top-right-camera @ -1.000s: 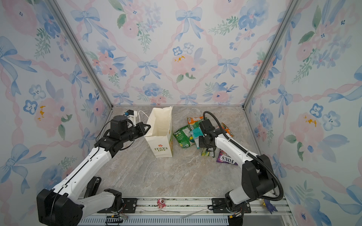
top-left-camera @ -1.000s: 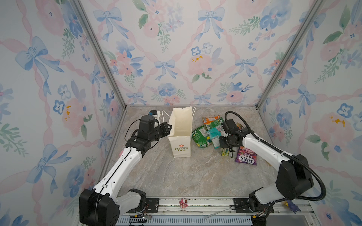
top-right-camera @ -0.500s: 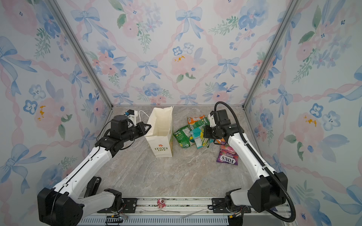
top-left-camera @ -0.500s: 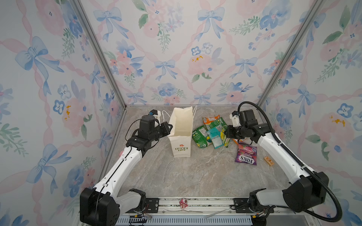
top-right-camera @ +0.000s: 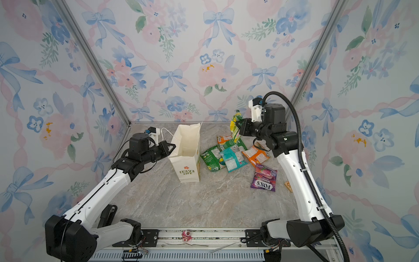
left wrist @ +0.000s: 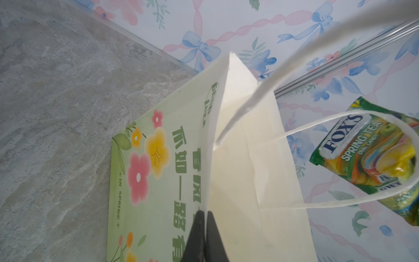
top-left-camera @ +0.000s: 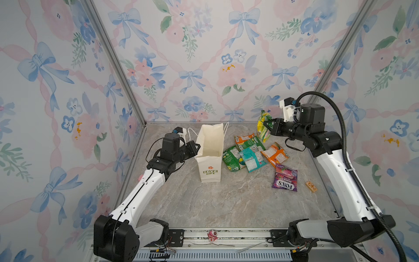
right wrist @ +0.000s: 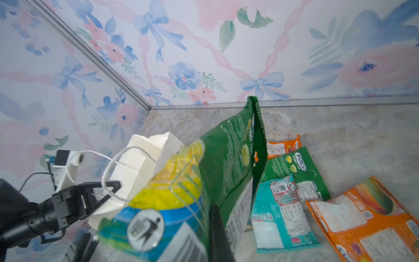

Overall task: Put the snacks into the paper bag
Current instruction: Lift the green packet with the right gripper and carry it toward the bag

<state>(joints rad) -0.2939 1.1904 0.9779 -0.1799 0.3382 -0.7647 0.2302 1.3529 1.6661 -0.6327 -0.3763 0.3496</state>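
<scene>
Cream paper makes the tall paper bag [top-left-camera: 209,156]. It stands upright and open on the grey stone-look table [top-left-camera: 226,204], a bit left of the middle. The left gripper [top-left-camera: 199,146] is pressed together on the bag's left top edge. In the left wrist view its black fingers [left wrist: 196,236] pinch the thin paper wall between them.

The right gripper [top-left-camera: 266,124] is up in the air, off to the right of the bag. It pinches a green and yellow FOX'S Spring Tea packet [top-left-camera: 261,135]. That packet hangs clear of the table, above the back of the snack heap.

The other snacks lie flat just right of the bag. A green packet [top-left-camera: 231,158] is nearest the bag, and a teal packet [top-left-camera: 251,158] touches it. An orange packet [top-left-camera: 275,155] lies further right. A purple FOX'S Berries packet [top-left-camera: 285,179] lies alone, nearer the front. A small wooden block [top-left-camera: 310,187] sits near the right wall. A tiny pink pig figure [top-left-camera: 212,234] rests on the front rail.
</scene>
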